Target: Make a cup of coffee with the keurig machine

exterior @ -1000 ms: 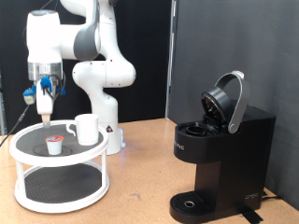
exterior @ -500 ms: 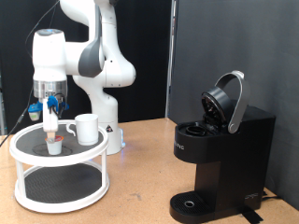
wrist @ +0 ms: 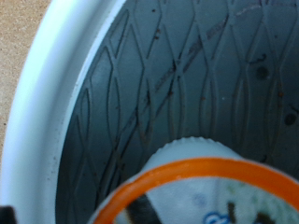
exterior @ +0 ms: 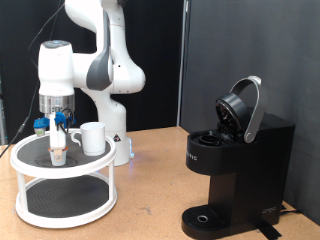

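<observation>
The gripper hangs fingers-down right over the small white pod with a red top on the upper tier of the white round stand. Its fingertips are level with the pod. The wrist view shows the pod very close, on the black patterned mat, with no fingers visible. The white mug stands on the same tier, just to the exterior view's right of the gripper. The black keurig machine stands at the exterior view's right with its domed lid raised.
The stand has a lower tier with a black mat. The arm's white base stands behind the stand. The machine's round drip tray is bare. Wooden tabletop lies between the stand and the machine.
The gripper has moved down to the pod. The mug, pod and machine have not moved.
</observation>
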Controlling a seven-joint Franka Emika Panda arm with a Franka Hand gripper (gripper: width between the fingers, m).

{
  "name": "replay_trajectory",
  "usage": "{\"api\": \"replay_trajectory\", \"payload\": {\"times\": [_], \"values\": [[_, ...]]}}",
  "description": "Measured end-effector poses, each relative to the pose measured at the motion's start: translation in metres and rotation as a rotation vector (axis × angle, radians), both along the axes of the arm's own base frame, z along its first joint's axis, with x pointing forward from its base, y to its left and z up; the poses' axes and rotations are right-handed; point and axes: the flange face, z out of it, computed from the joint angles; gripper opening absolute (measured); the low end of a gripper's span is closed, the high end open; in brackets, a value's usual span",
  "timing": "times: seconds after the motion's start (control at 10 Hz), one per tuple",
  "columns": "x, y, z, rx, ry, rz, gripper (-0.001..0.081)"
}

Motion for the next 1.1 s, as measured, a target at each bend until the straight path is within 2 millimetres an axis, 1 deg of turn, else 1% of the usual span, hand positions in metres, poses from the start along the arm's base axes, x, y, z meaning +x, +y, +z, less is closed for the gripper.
{"api": "replay_trajectory", "payload": {"times": [0.1, 0.2, 0.3, 0.4, 0.7, 0.8, 1.1], "values": [[0.0, 0.0, 0.0, 0.001, 0.0, -0.001, 0.0687], [0.0, 0.0, 0.0, 0.003, -0.001, -0.003, 0.0512], [0.0, 0.0, 0.0, 0.005, -0.002, -0.003, 0.0512], [0.0, 0.0, 0.0, 0.006, -0.003, -0.001, 0.0367], [-0.003, -0.001, 0.004, 0.028, 0.025, 0.008, 0.0367], [-0.003, -0.005, 0.012, 0.043, 0.034, 0.01, 0.0367], [-0.003, -0.021, 0.051, 0.037, -0.007, -0.003, 0.0367]]}}
